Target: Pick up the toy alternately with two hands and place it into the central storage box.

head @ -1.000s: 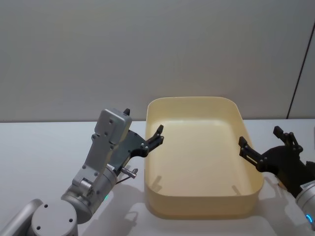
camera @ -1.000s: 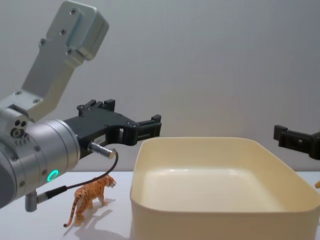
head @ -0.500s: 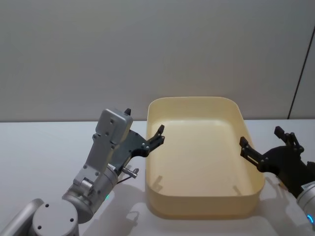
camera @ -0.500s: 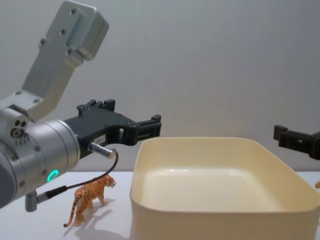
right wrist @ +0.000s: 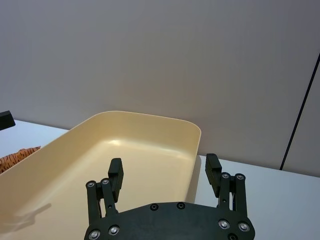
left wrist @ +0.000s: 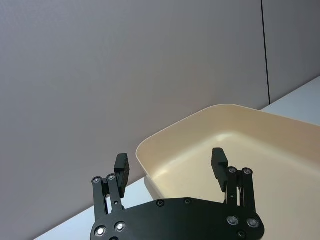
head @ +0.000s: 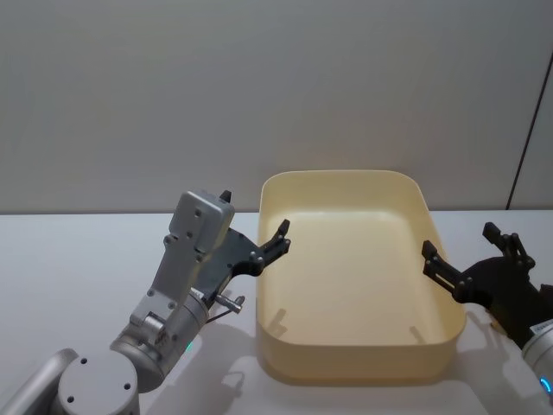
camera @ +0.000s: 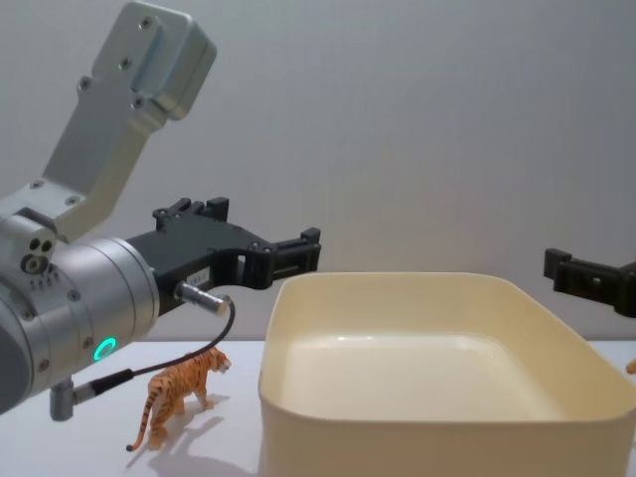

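A small orange striped tiger toy point(camera: 179, 391) stands on the white table just left of the central storage box point(camera: 427, 437), a large cream tub point(head: 346, 373) with nothing inside it. The tiger's striped back also shows past the box's corner point(right wrist: 17, 157). My left gripper point(left wrist: 170, 161) hovers open and empty above the tiger, beside the box's left rim point(head: 262, 259), fingers pointing over the box. At the box's right wall my right gripper point(right wrist: 164, 166) hangs open and empty, level with the rim point(head: 449, 298).
The white table point(head: 69, 259) runs along a plain grey wall. A sliver of something orange point(camera: 631, 367) sits at the right edge of the chest view. A cable point(camera: 189, 353) loops from my left wrist above the tiger.
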Action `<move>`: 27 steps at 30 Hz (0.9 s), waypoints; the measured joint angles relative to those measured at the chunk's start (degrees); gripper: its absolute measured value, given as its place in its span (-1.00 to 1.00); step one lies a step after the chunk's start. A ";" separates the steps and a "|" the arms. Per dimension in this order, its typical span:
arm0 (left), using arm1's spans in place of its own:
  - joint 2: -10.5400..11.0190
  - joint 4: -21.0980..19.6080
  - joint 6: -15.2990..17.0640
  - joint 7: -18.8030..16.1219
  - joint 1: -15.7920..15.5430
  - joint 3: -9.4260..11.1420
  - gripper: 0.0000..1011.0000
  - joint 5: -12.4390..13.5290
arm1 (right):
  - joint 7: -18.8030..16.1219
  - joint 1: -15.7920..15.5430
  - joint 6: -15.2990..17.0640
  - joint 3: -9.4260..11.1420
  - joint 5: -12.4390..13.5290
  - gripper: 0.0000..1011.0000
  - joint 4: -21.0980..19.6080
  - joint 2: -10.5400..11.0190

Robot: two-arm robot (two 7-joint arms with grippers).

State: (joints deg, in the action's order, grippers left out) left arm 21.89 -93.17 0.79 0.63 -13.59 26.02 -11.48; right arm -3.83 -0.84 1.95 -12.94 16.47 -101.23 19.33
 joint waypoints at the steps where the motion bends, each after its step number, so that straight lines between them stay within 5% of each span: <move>1: 0.00 0.00 0.00 0.00 0.00 0.00 0.98 0.00 | 0.00 0.00 0.00 0.00 0.00 0.98 0.00 0.00; 27: 0.00 0.00 0.00 0.00 0.00 0.00 0.98 0.00 | -0.62 -0.49 -0.50 1.08 0.68 0.98 0.02 1.27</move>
State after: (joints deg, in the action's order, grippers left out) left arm 21.89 -93.17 0.79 0.63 -13.59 26.02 -11.48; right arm -4.45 -1.32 1.45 -11.86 17.15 -101.20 20.61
